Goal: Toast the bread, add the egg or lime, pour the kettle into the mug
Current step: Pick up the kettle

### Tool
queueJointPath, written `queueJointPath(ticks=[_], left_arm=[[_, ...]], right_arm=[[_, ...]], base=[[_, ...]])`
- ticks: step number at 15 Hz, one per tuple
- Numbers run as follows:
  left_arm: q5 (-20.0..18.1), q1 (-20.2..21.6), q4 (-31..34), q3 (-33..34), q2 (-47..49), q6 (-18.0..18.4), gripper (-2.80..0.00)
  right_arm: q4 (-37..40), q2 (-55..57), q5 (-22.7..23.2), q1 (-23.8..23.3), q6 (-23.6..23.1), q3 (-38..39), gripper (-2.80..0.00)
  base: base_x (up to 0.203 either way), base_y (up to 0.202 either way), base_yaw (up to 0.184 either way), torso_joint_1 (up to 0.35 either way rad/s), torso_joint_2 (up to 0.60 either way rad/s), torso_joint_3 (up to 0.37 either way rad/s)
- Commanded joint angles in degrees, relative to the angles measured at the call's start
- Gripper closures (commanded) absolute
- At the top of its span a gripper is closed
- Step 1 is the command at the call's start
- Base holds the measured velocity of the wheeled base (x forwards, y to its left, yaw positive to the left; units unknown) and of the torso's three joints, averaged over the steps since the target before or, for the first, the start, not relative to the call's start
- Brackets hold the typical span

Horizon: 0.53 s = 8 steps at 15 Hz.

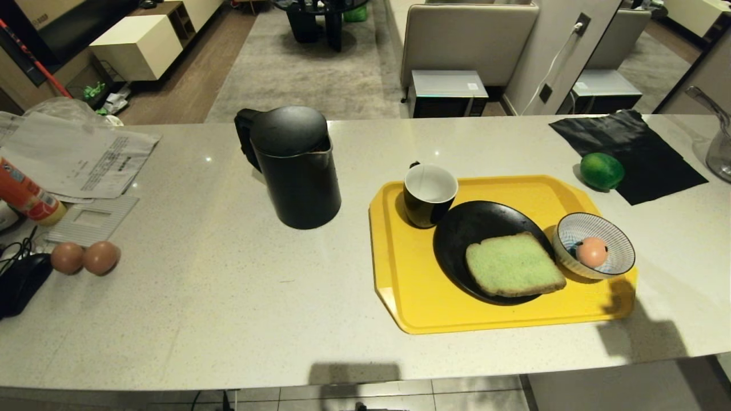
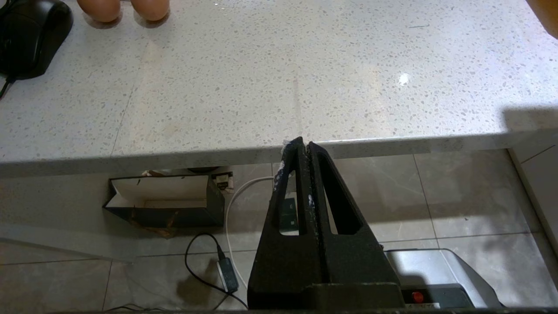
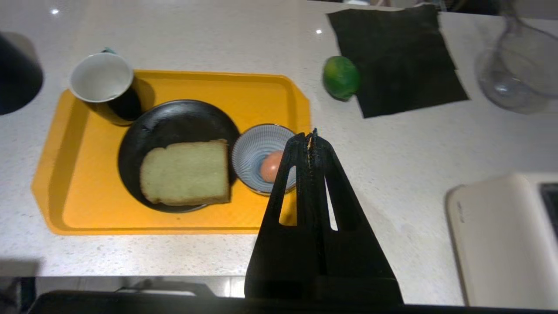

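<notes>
Head: yellow tray groups bread on black plate, egg in striped bowl, mug; kettle left, lime right | Left wrist: left gripper pressed closed, empty, at counter edge | Right wrist: right gripper closed, empty, short of egg bowl

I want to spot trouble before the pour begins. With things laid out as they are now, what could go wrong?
The mug sits at the yellow tray's corner, its base against the black plate, so a kettle spill could wet the bread. The egg lies loose in the striped bowl and may roll if bumped. The lime rests unsupported at the black cloth's edge. The shut right gripper hangs short of the tray's bowl end.
</notes>
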<state>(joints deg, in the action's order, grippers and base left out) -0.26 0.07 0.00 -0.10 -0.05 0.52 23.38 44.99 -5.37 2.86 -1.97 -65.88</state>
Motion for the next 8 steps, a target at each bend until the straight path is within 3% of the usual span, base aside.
queueJointPath(ticks=[1, 3, 8], left_arm=[[0.0, 0.0, 0.0, 0.0, 0.0, 0.0, 0.0], [0.0, 0.0, 0.0, 0.0, 0.0, 0.0, 0.0], [0.0, 0.0, 0.0, 0.0, 0.0, 0.0, 0.0]], right_arm=[[0.1, -7.9, -2.9, 0.0, -0.1, 3.6, 0.0], [0.1, -12.0, -8.1, 0.1, -1.0, 7.8, 0.0], [0.0, -23.1, -15.3, 0.1, -3.4, 17.3, 0.0]], base=[[0.0, 0.0, 0.0, 0.0, 0.0, 0.0], [0.0, 0.0, 0.0, 0.0, 0.0, 0.0], [0.0, 0.0, 0.0, 0.0, 0.0, 0.0]])
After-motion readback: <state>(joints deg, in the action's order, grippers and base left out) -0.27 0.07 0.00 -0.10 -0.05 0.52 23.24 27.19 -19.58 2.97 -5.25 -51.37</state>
